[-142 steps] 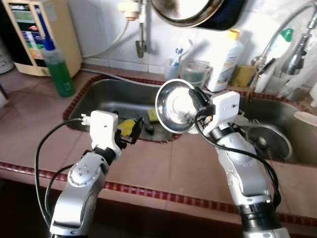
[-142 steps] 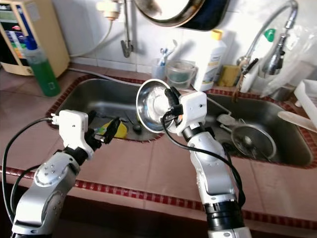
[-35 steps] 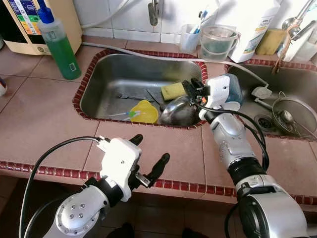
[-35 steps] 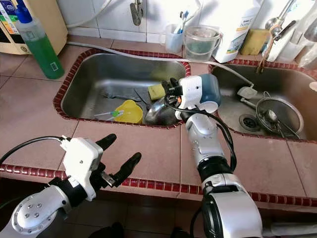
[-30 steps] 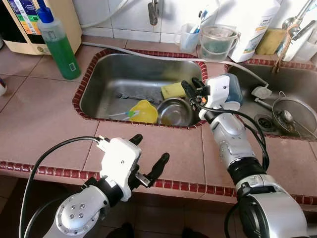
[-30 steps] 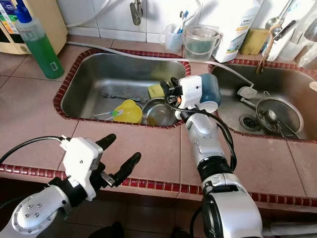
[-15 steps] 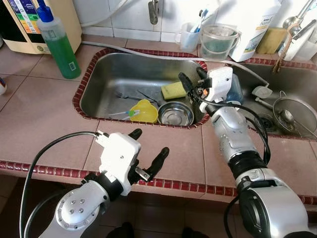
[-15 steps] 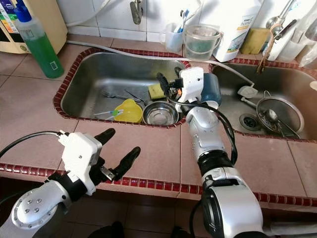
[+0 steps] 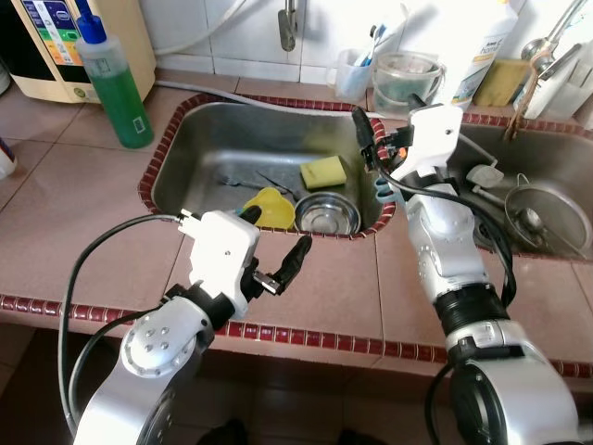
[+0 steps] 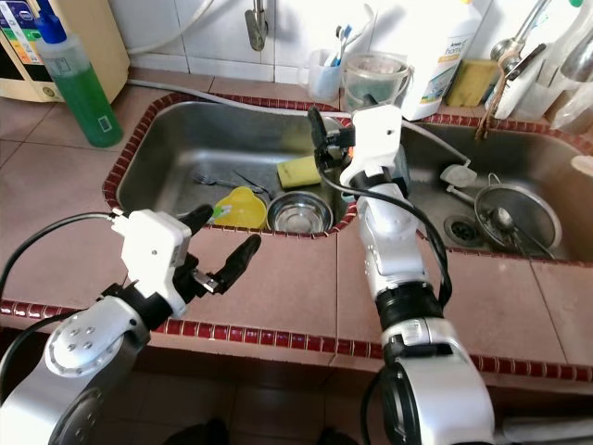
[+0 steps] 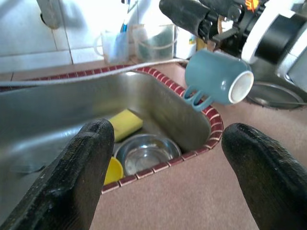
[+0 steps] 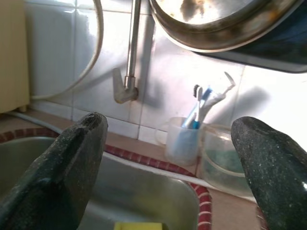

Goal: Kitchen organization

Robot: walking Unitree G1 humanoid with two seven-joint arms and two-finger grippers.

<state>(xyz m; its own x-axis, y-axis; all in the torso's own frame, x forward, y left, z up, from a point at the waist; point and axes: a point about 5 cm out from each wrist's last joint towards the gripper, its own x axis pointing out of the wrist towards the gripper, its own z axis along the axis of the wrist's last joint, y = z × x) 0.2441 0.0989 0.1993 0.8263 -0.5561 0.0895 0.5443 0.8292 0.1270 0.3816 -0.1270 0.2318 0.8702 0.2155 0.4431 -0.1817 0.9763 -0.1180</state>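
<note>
A steel bowl [image 9: 327,213] rests upright on the floor of the left sink [image 9: 208,139], between a yellow cup [image 9: 270,206] and the sink's right wall. A yellow sponge [image 9: 321,171] lies just behind the bowl. My right gripper [image 9: 365,139] hangs open and empty above the sink's right rear corner, well above the bowl. My left gripper [image 9: 273,236] is open and empty over the counter at the sink's front rim. A blue mug [image 11: 211,76] lies on its side on the divider between the sinks, under my right forearm.
A fork [image 9: 236,181] lies in the left sink. A green soap bottle [image 9: 116,93] stands at the back left. A toothbrush cup [image 9: 352,74] and a clear tub [image 9: 400,79] line the back ledge. The right sink holds a strainer [image 9: 537,209]. A pan [image 12: 216,19] hangs overhead.
My right gripper has let go of the steel bowl, which now sits upright in the sink, and has moved away from it. My left gripper has come up to the sink's front rim.
</note>
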